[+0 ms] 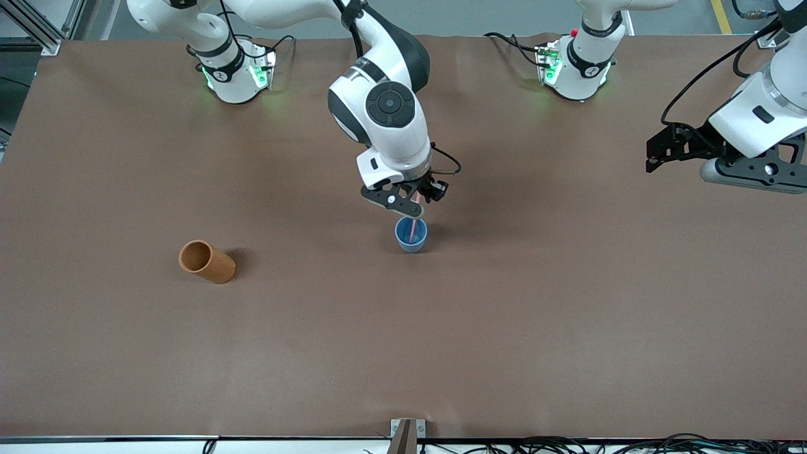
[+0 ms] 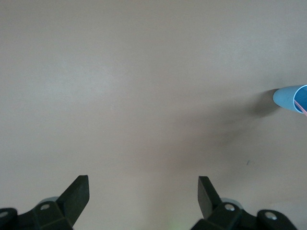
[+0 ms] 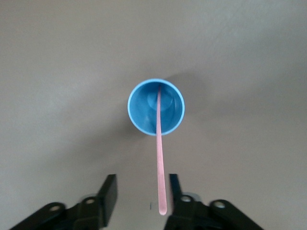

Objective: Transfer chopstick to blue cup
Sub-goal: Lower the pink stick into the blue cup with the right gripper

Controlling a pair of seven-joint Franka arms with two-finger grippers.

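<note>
Chopstick in the blue cup, nearly done

My right tool [image 3: 140,195] stands parted over the blue cup [image 3: 156,107], the chopstick [image 3: 159,158] leaning inside, touching one finger; withdrawing remains. My left tool [image 2: 143,194] waits wide, empty.

this looks like a robot lab — two white robot arms [image 1: 384,120] are bolted to a big brown table [image 1: 567,328], green lights glow on their bases, black cables [image 1: 567,444] trail along the edge, and metal frame bars [image 1: 38,25] stand in the corner.
</note>
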